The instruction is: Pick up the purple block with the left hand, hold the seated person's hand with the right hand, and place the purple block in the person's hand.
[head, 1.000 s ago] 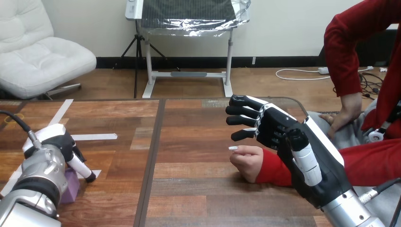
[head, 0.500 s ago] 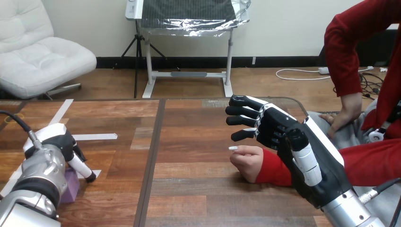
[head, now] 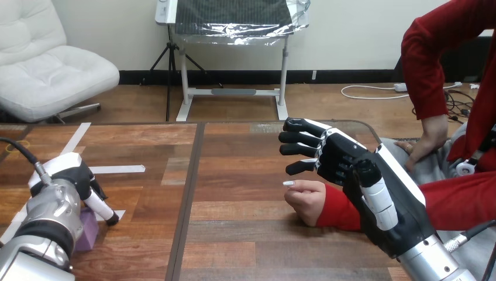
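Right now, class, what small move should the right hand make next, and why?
Probably keep the right hand still for now: its fingers are straight, well above the person's loosely closed hand, not yet holding it.

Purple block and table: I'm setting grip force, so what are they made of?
Small purple block: matte, no glare, perhaps foam or plastic; partly hidden by the left hand. Brown table: wood or laminate, with grain, plank seams, mild sheen.

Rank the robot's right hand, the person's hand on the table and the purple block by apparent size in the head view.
1. right hand, clearly largest.
2. person's hand.
3. purple block, partly hidden behind the left hand.
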Available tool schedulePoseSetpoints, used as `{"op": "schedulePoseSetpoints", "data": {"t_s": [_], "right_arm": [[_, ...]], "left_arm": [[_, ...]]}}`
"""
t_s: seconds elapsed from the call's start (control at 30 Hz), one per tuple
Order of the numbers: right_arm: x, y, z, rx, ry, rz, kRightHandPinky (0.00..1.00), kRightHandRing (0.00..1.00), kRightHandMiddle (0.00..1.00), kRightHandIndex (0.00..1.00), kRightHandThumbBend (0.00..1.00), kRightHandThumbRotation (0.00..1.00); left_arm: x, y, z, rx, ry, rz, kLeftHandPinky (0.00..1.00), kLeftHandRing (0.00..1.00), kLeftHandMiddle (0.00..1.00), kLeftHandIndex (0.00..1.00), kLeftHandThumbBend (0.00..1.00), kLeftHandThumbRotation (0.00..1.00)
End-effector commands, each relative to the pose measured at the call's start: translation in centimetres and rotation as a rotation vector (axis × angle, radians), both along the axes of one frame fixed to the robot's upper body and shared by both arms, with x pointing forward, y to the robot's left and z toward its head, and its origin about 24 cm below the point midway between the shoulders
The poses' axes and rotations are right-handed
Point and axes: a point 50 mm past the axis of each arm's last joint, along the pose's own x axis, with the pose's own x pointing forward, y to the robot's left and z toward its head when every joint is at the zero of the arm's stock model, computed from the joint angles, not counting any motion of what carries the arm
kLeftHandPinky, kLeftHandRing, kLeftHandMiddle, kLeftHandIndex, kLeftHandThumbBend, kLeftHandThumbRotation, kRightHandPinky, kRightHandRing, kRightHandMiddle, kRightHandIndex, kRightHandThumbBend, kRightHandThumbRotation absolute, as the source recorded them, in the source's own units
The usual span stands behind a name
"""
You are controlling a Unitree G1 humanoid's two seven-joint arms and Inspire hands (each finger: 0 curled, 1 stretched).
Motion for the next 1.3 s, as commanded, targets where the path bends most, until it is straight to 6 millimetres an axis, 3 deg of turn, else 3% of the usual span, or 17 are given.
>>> {"op": "schedulePoseSetpoints", "data": {"t_s": [0.0,0.13,0.33,0.5,0.8,1.03,1.27], "right_arm": [[0.5,0.1,1.6,0.002,-0.079,0.005,0.69,0.8,0.82,0.83,0.91,1.0],[0.5,0.1,1.6,0.003,-0.079,0.005,0.69,0.8,0.82,0.83,0.91,1.0],[0.5,0.1,1.6,0.006,-0.078,0.005,0.69,0.8,0.82,0.83,0.92,1.0],[0.5,0.1,1.6,0.008,-0.08,0.006,0.69,0.8,0.82,0.83,0.91,1.0],[0.5,0.1,1.6,0.009,-0.076,0.008,0.69,0.8,0.82,0.83,0.91,1.0],[0.6,0.1,1.6,0.003,-0.077,0.011,0.69,0.8,0.82,0.83,0.91,1.0],[0.6,0.1,1.6,0.007,-0.074,0.009,0.69,0.8,0.82,0.84,0.91,1.0]], "left_arm": [[1.1,-1.3,0.9,-0.029,-0.034,-0.04,0.25,0.32,0.41,0.52,0.73,0.0],[1.3,-1.4,1.2,-0.025,0.009,-0.042,0.24,0.32,0.42,0.56,0.75,0.0],[1.6,-1.4,1.8,-0.032,0.056,-0.058,0.26,0.4,0.51,0.67,0.79,0.0],[1.9,-1.4,2.4,-0.063,0.072,-0.063,0.41,0.61,0.69,0.75,0.82,0.02],[2.5,-1.4,3.6,-0.08,0.079,-0.106,0.57,0.75,0.82,0.83,0.85,0.08],[2.9,-1.4,4.9,-0.125,0.076,-0.16,0.62,0.79,0.86,0.86,0.88,0.09],[3.1,-1.4,6.1,-0.176,0.072,-0.192,0.52,0.72,0.83,0.88,0.9,0.06]]}}
